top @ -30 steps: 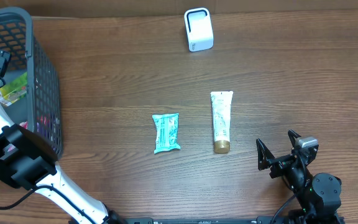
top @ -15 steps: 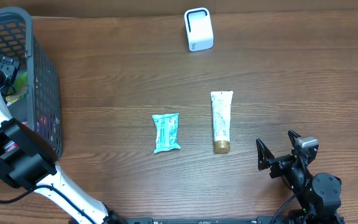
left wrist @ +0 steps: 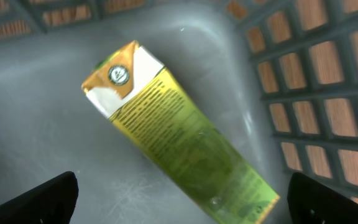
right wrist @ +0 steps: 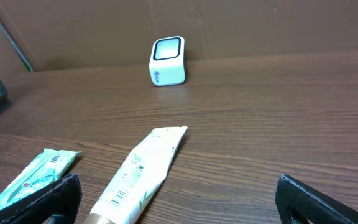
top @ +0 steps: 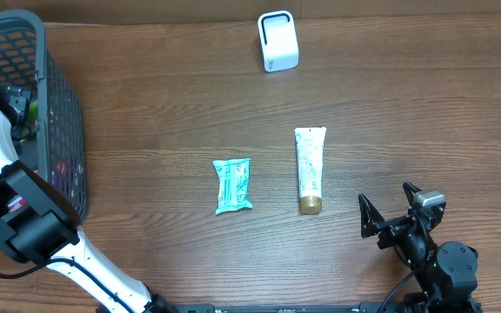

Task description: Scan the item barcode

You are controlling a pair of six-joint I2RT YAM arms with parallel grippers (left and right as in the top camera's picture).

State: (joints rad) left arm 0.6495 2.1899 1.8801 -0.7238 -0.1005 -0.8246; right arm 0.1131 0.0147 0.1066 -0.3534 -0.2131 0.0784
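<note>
The left tool (left wrist: 185, 202) hangs wide over the yellow-green carton (left wrist: 179, 143) in the basket (top: 59, 113) at nine o'clock, likely to lift it for scanning (right tool (top: 386, 209) idles wide).

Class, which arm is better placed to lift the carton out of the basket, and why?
Left. The left gripper hangs open directly over the yellow-green carton in the basket; the right gripper sits open across the table, near the tube.
</note>
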